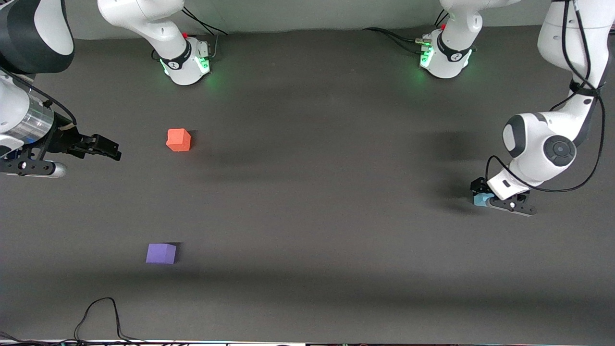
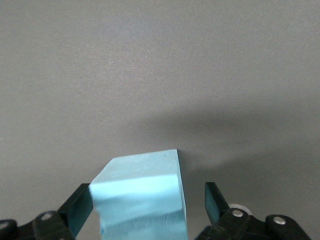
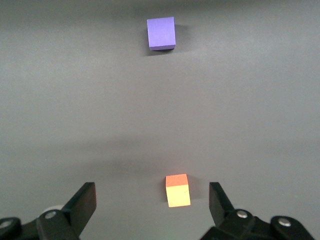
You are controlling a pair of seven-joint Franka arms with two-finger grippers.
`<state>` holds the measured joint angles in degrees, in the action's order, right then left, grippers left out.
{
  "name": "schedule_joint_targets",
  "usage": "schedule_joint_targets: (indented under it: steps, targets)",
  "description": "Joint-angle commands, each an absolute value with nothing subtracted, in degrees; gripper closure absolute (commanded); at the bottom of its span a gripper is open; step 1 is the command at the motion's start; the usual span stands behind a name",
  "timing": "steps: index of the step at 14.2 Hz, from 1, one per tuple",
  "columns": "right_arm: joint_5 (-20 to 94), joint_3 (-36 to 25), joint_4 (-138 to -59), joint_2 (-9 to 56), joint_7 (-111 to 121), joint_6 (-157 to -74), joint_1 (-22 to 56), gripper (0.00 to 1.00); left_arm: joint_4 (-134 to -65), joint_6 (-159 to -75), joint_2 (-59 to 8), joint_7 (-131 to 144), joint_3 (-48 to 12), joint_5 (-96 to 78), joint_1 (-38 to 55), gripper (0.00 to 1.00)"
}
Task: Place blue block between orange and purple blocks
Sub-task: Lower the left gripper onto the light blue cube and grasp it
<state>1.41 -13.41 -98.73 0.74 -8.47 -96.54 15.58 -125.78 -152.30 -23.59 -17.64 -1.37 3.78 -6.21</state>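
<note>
The light blue block sits on the dark table at the left arm's end. My left gripper is down around it. In the left wrist view the blue block stands between the open fingers of the left gripper: one finger is against its side and the other stands off with a gap. The orange block and the purple block sit toward the right arm's end, the purple one nearer the front camera. My right gripper hangs open and empty beside the orange block; the purple block also shows there.
A black cable loops on the table near the front camera's edge, at the right arm's end. The arm bases stand along the table's edge farthest from the front camera.
</note>
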Motion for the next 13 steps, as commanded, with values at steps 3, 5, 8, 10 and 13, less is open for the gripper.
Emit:
schedule_joint_targets:
  steps: [3,5,8,10,13]
  targets:
    - [2.5,-13.9,-98.3,1.0,-7.0,-96.3,15.6,0.0,-126.1,-153.3,-24.1,-18.5,-1.1,4.6,-6.2,0.34]
    - [2.5,-13.9,-98.3,1.0,-7.0,-96.3,15.6,0.0,-125.7,-152.7,-23.9,-18.1,-1.1,4.6,-6.2,0.68]
    - [2.5,-13.9,-98.3,1.1,-7.0,-96.4,15.6,0.0,-123.5,-148.2,-23.4,-18.0,-1.1,4.6,-6.2,0.73]
    - [2.5,-14.0,-98.3,1.1,-7.0,-96.4,15.6,0.0,-120.1,-141.5,-21.9,-16.7,-1.4,4.5,-5.7,0.73]
    - [2.5,-14.0,-98.3,1.0,-7.0,-96.4,15.6,0.0,-111.3,-124.5,-19.5,-7.1,-1.7,4.4,-0.9,0.73]
